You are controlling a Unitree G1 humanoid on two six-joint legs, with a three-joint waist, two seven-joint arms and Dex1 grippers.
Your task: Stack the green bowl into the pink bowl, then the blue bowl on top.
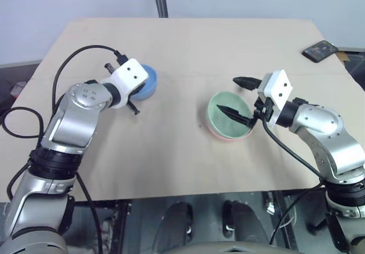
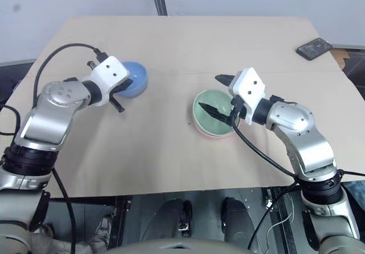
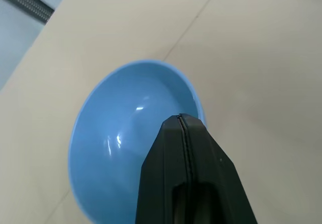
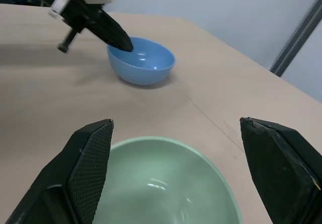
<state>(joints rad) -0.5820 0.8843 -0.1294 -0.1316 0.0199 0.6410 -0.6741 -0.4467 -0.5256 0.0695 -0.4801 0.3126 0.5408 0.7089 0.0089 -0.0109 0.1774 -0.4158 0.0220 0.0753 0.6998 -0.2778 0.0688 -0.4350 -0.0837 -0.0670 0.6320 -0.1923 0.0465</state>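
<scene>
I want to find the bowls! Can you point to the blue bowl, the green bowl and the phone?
blue bowl (image 4: 146, 63): right wrist view, inner wall.
green bowl (image 1: 225, 117): left eye view, inside bottom.
phone (image 1: 320, 51): left eye view, middle of screen.

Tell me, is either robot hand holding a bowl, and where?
The left gripper pinches the blue bowl by its near rim. The right gripper is open, holding nothing.

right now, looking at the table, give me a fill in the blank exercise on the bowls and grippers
1. The green bowl sits nested inside the ____ bowl.
2. The left gripper has its fingers at the rim of the ____ bowl.
3. The right gripper hangs over the green bowl with its jaws ____.
4. A black ____ lies near the table's far right corner.

Missing words: pink; blue; open; phone
</scene>
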